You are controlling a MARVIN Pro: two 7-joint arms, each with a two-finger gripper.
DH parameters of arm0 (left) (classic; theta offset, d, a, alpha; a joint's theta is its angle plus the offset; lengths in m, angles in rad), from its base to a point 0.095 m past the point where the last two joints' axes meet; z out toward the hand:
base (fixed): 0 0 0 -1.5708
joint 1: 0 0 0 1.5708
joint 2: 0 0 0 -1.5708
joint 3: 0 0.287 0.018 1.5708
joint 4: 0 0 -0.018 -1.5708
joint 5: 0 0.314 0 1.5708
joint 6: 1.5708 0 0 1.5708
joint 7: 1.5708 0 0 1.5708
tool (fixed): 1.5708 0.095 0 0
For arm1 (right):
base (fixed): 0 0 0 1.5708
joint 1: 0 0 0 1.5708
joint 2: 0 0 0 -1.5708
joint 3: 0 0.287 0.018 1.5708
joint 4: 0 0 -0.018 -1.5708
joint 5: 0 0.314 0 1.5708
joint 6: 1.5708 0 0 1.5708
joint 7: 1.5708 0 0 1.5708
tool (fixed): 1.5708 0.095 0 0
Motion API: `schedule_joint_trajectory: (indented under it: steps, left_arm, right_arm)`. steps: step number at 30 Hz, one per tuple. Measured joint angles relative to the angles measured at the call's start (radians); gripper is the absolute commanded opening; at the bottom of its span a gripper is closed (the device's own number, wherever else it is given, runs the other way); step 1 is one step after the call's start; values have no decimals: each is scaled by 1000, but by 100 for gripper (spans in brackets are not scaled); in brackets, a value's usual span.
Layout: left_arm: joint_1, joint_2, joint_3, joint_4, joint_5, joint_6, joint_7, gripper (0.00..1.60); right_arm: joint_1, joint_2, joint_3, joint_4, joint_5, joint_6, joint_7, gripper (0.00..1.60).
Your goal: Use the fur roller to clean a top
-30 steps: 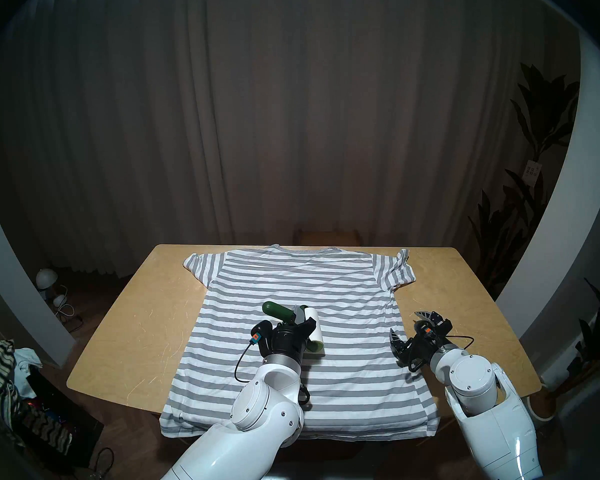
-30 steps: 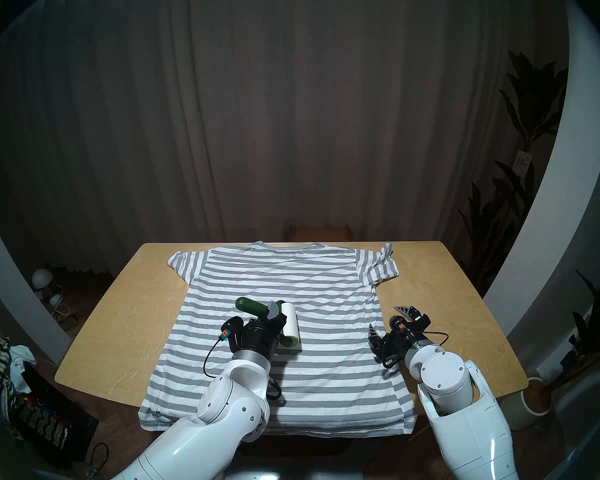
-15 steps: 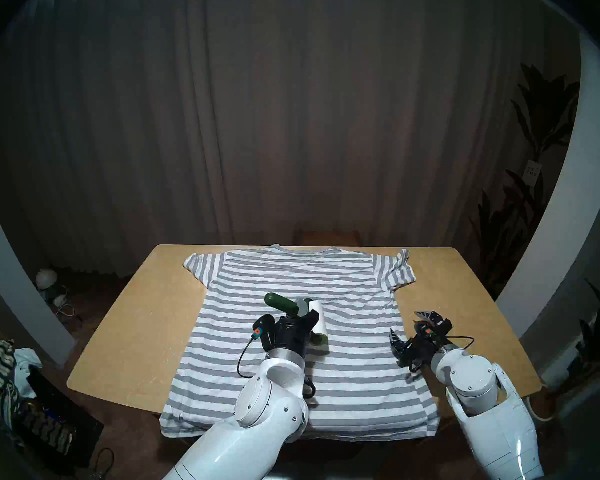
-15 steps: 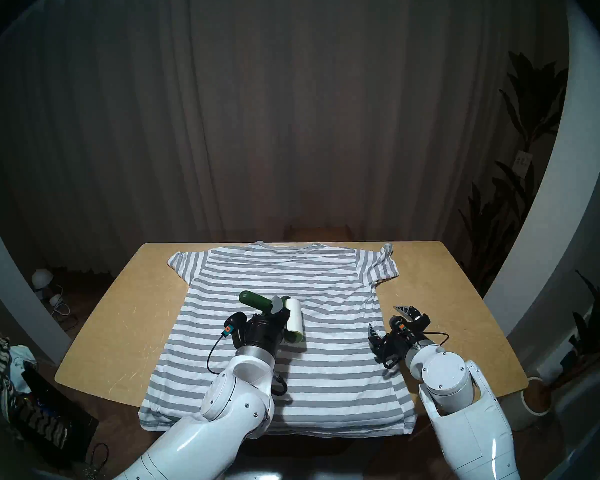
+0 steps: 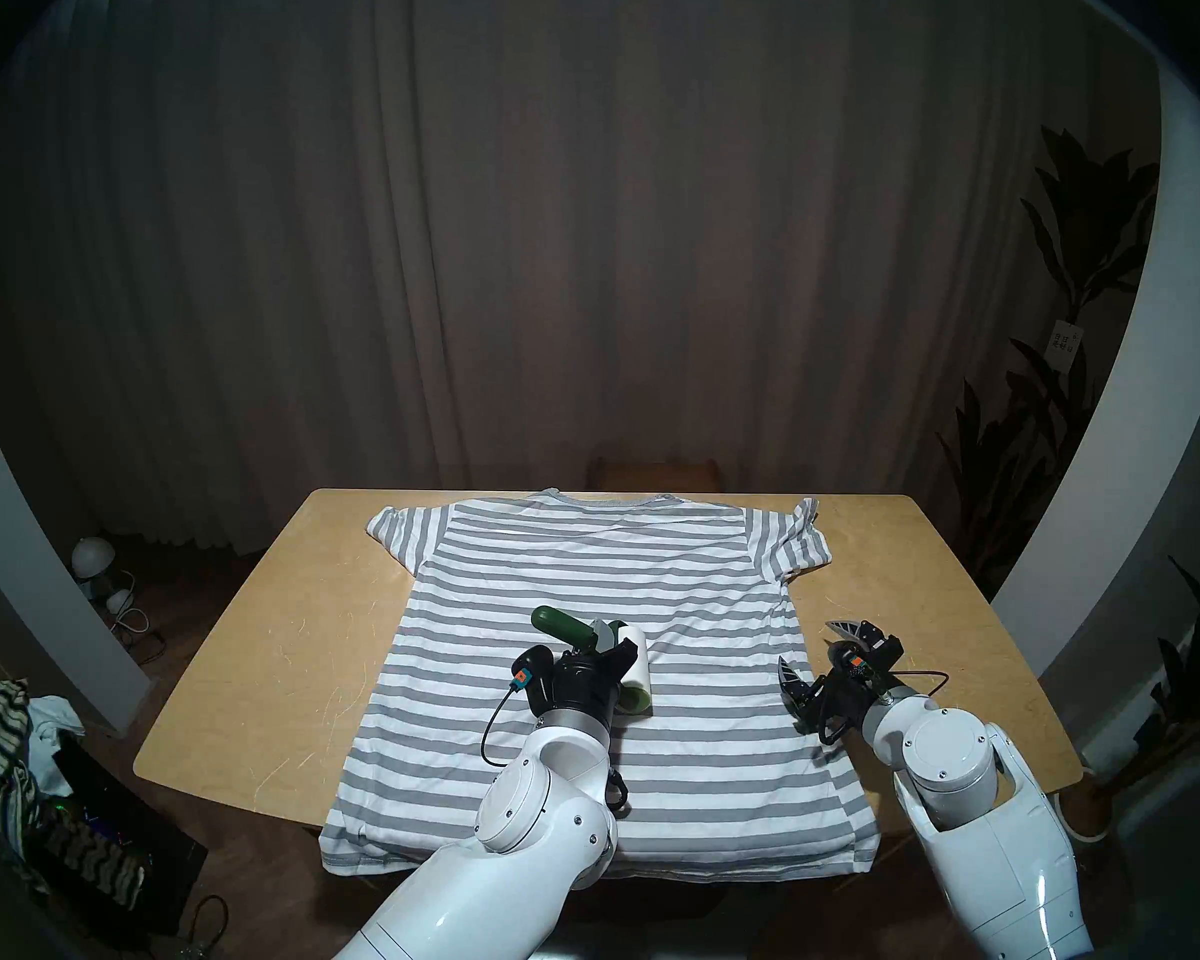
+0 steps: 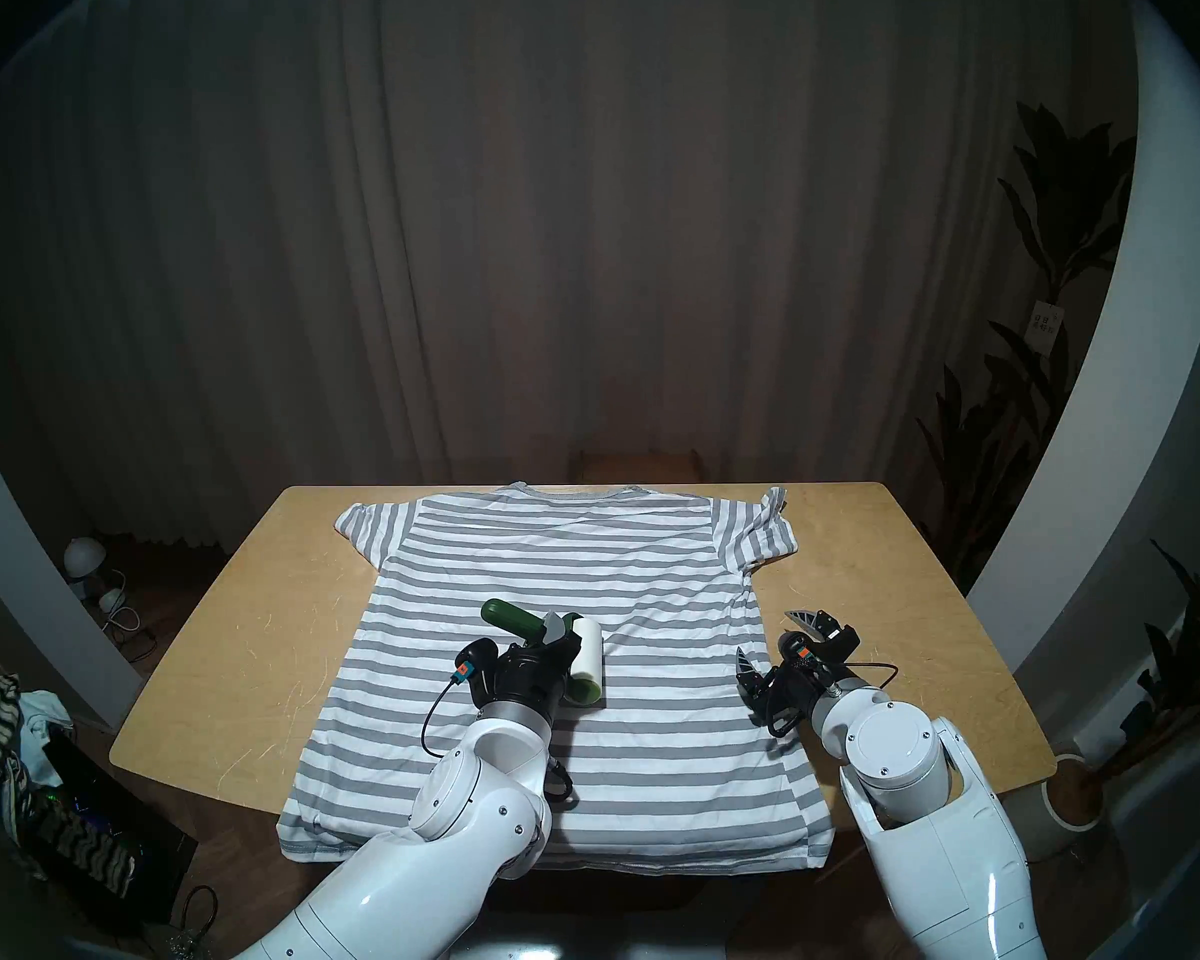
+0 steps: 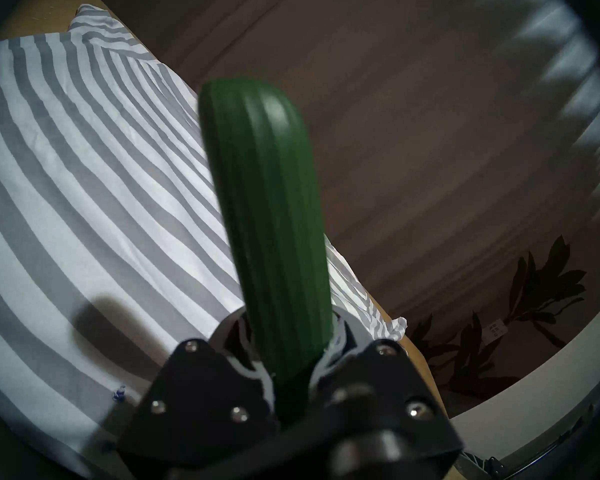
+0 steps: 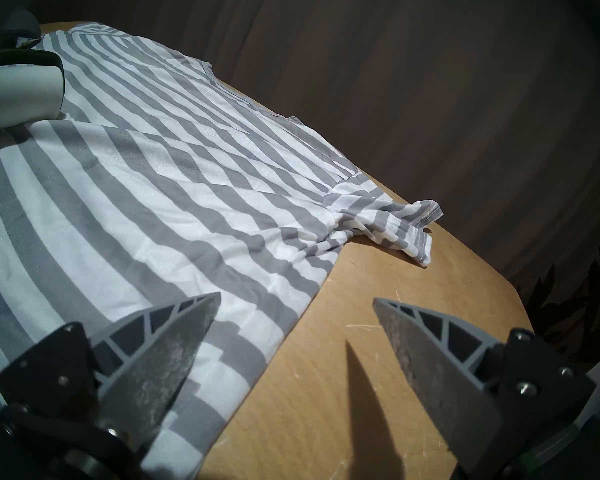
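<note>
On table (image 5: 251, 661): top (image 5: 583, 557) spread flat. Left gripper (image 5: 601, 643) clamped on roller (image 5: 635, 664) handle; white roll touching top mid-chest. Right gripper (image 8: 297, 302) spread wide, empty, over top's right edge.

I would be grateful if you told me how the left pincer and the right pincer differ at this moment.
The left pincer is shut on the fur roller's dark green handle; the right pincer is open and empty. The left one is over the middle of the striped top, its white roll resting on the cloth, while the right one hovers at the top's side edge, partly over bare table. Both point forward.
</note>
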State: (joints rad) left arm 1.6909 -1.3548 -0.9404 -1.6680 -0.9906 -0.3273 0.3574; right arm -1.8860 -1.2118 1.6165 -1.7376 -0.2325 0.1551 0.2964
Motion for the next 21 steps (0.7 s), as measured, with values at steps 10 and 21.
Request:
schedule_joint_trajectory:
  steps: [10,21]
  left_arm:
    - [-40,-1,71,3,32,-18,93,0]
    - [-113,-14,160,80,119,-69,233,0]
  right_arm:
    - [4,11,-5,3,0,-4,5,160]
    - [2,24,-7,4,0,-17,6,160]
